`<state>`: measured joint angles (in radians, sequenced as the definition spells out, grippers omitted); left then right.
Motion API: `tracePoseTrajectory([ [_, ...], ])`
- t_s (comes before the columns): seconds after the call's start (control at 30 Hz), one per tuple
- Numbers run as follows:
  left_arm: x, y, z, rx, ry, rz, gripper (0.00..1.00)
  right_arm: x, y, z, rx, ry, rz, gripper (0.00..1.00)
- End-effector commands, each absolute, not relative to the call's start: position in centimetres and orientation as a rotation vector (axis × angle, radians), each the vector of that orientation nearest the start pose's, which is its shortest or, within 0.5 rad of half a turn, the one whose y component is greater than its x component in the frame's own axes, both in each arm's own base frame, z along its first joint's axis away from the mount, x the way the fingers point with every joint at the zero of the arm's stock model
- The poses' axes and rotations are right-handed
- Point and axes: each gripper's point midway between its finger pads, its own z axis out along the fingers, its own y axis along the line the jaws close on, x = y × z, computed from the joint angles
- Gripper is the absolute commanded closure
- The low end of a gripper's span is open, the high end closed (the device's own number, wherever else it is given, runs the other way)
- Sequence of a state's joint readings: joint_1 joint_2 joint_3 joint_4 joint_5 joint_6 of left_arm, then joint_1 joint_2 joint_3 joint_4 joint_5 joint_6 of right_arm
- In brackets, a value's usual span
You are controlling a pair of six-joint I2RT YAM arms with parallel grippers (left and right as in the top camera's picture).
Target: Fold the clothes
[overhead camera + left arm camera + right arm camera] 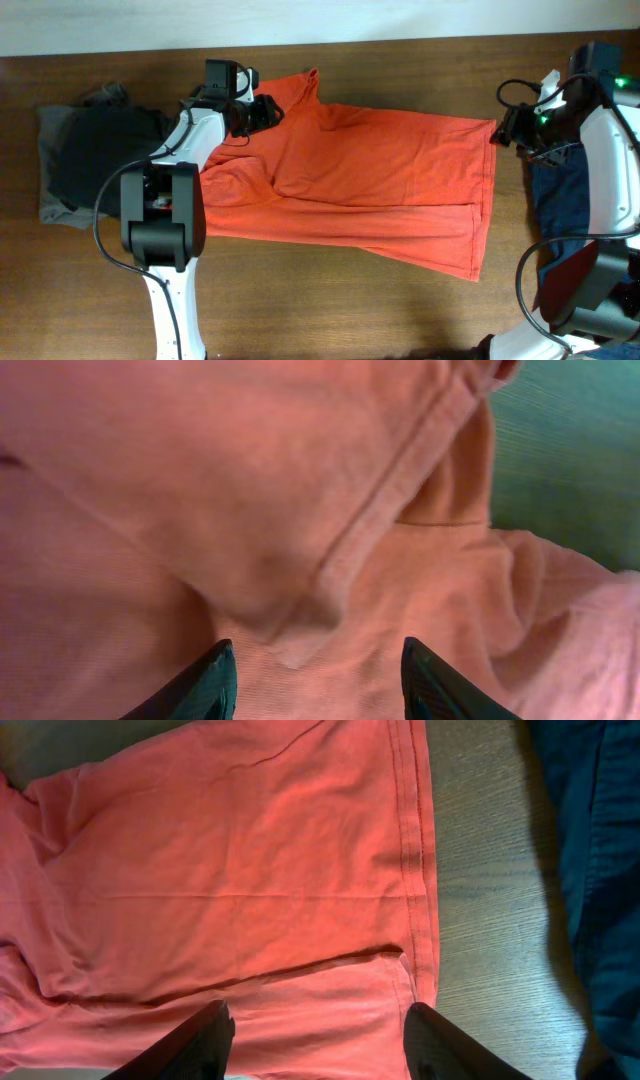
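Note:
An orange shirt (370, 180) lies spread across the middle of the wooden table, partly folded lengthwise, its hem at the right. My left gripper (262, 112) is open over the shirt's upper left corner near the collar; the left wrist view shows a collar seam (400, 490) between and ahead of the open jaws (318, 680). My right gripper (503, 130) is open high above the shirt's upper right hem corner; the right wrist view shows the hem (418, 870) and a fold edge between its jaws (318, 1040). Neither holds cloth.
A dark grey garment (90, 160) lies at the table's left end. A dark blue garment (565, 210) lies at the right end, also at the right of the right wrist view (600, 870). Bare wood runs along the front edge.

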<state>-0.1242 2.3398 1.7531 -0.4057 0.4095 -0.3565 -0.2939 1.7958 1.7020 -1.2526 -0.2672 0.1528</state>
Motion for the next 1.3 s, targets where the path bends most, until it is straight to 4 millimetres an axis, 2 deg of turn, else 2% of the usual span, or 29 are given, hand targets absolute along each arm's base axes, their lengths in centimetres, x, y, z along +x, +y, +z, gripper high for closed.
tracePoseTrajectory([
  [0.0,56.2,-12.8,1.8,-0.184,2.587,-0.64,0.47,37.9,-7.1,18.5,0.576,2.79,0.331,0.41],
  [0.2,56.8,-12.4,1.9,-0.191,2.569,-0.598,0.47,37.9,-7.1,18.5,0.576,2.79,0.331,0.44],
  [0.4,57.7,-13.5,2.4,-0.155,2.516,-0.606,0.47,37.9,-7.1,18.5,0.576,2.791,0.331,0.46],
  [0.5,57.1,-14.4,0.8,-0.144,2.555,-0.609,0.48,37.7,-7.0,18.4,0.578,2.798,0.332,0.46],
  [0.63,56.6,-14.8,-0.3,-0.142,2.58,-0.624,0.48,37.7,-7.0,18.4,0.565,2.803,0.33,0.46],
  [0.8,56.9,-14.9,0.0,-0.139,2.569,-0.625,0.81,37.6,-7.0,18.4,0.567,2.806,0.331,0.46],
  [0.93,57.1,-14.9,0.2,-0.138,2.564,-0.625,0.98,37.6,-7.0,18.4,0.567,2.806,0.331,0.46],
  [1.1,57.6,-14.9,1.4,-0.137,2.559,-0.625,0.99,37.6,-7.0,18.4,0.566,2.806,0.33,0.47],
  [1.27,59.1,-14.7,4.6,-0.126,2.525,-0.624,0.99,37.6,-7.0,18.4,0.556,2.808,0.325,0.47],
])
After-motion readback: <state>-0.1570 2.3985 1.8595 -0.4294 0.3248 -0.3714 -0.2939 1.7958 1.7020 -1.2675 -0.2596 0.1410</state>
